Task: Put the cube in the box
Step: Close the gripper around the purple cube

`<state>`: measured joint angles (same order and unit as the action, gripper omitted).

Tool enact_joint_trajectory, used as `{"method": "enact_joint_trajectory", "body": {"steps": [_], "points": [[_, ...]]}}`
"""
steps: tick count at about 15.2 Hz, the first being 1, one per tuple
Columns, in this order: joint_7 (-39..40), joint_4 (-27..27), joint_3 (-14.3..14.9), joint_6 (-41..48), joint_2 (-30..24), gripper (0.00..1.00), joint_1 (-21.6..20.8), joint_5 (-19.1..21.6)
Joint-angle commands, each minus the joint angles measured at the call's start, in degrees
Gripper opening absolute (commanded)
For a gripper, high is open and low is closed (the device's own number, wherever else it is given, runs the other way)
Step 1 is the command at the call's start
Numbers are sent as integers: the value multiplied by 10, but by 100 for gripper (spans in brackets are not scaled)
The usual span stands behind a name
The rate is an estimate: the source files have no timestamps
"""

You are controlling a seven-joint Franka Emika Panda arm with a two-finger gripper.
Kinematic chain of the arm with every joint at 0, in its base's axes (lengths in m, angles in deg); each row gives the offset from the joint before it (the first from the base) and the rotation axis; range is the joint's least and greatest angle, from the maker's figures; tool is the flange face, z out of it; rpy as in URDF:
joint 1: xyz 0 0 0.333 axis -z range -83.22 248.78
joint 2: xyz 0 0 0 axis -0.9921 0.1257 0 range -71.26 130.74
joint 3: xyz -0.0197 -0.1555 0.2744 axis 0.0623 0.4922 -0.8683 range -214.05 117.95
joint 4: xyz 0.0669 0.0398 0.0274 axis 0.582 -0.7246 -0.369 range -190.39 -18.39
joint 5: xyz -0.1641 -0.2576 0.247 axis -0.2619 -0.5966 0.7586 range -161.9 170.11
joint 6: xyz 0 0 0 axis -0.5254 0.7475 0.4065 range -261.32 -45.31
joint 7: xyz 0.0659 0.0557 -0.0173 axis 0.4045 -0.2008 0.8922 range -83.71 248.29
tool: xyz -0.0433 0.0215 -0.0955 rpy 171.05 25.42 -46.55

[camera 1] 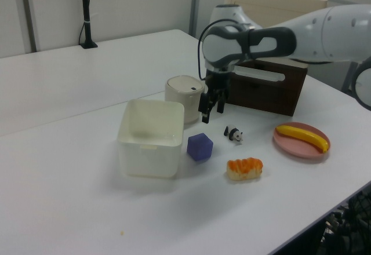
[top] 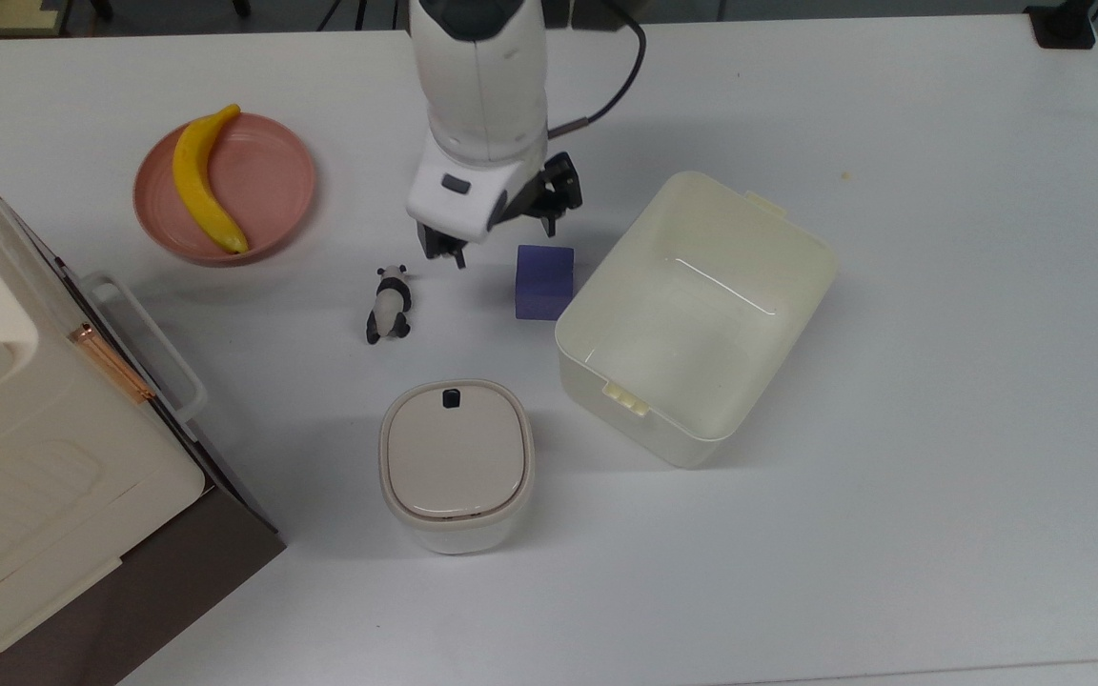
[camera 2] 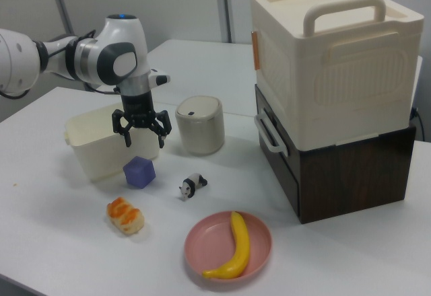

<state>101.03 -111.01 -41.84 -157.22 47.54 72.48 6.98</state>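
A matte purple-blue cube (camera 2: pixel 139 172) sits beside the translucent cream box (camera 2: pixel 94 149), just below the wide-spread, empty pincer (camera 2: pixel 142 130).

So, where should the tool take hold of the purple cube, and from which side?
Probably from above, closing on two opposite vertical faces of the cube. It sits flat with its top free. The box stands close on the top view's right, so the faces toward that view's top and bottom look easier. The tool hangs open above.
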Motion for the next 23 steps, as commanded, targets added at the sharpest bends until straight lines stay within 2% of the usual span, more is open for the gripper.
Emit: {"method": "enact_joint_trajectory", "body": {"steps": [1,5,8,10,12,14,23], "points": [[16,-13,6,-49,10,100,-17,1],[17,-13,6,-77,25,100,-24,2],[6,-38,6,-73,24,100,-34,6],[2,-56,7,-74,23,100,-31,61],[16,-68,28,-71,20,100,-29,123],[34,-72,38,-68,19,100,-30,147],[29,-90,38,-101,29,100,-49,139]]}}
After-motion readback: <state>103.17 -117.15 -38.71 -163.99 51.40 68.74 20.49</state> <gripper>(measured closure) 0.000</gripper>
